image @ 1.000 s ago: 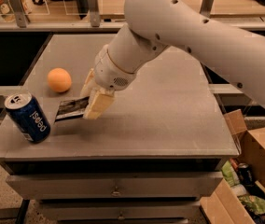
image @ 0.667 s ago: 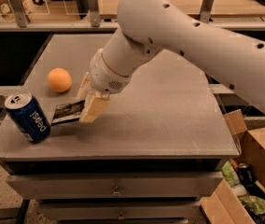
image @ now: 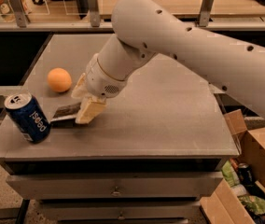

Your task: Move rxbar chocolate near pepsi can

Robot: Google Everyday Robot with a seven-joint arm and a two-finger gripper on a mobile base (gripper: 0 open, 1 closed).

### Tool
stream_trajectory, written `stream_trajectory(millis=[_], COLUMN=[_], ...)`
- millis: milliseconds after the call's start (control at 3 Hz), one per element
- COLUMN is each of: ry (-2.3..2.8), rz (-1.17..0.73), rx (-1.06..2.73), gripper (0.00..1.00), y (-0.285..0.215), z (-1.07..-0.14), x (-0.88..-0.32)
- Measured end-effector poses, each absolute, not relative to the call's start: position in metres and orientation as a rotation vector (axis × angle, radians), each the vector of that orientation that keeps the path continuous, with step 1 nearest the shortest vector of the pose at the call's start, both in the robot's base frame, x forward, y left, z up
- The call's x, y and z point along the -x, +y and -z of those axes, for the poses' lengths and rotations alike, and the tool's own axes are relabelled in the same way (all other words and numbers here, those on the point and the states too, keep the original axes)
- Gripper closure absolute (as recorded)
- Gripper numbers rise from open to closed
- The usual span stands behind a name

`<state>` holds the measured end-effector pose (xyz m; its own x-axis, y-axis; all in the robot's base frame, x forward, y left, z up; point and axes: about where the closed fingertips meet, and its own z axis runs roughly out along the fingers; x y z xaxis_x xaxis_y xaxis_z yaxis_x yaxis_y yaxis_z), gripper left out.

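Observation:
The rxbar chocolate [image: 65, 114], a flat dark bar, lies low over the grey table [image: 170, 120] near the front left, its right end between my gripper's fingers. My gripper [image: 84, 101] is opening around that end, with one tan finger [image: 89, 111] in front. The pepsi can [image: 28, 117], dark blue with a silver top, stands tilted at the table's front left corner. It is just left of the bar with a small gap between them. My white arm comes in from the upper right.
An orange ball-shaped fruit [image: 59, 80] sits on the table behind the bar. An open cardboard box [image: 249, 181] with mixed items stands on the floor at the lower right. Drawers [image: 116, 190] run under the table front. A counter with posts lies behind.
My gripper has moved left and a little toward the front with the bar in it, so the bar's free end is closer to the can. The can and the fruit have not moved.

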<state>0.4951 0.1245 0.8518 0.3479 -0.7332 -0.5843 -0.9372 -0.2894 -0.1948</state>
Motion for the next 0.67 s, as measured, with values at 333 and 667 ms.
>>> stream_trajectory(millis=[333, 667], ry=[1.445, 1.445], rz=[-0.544, -0.544], rx=[2.122, 2.123], gripper=[0.0, 0.0], y=[0.1258, 0.1258], z=[-0.85, -0.85], x=[-0.4934, -0.4934])
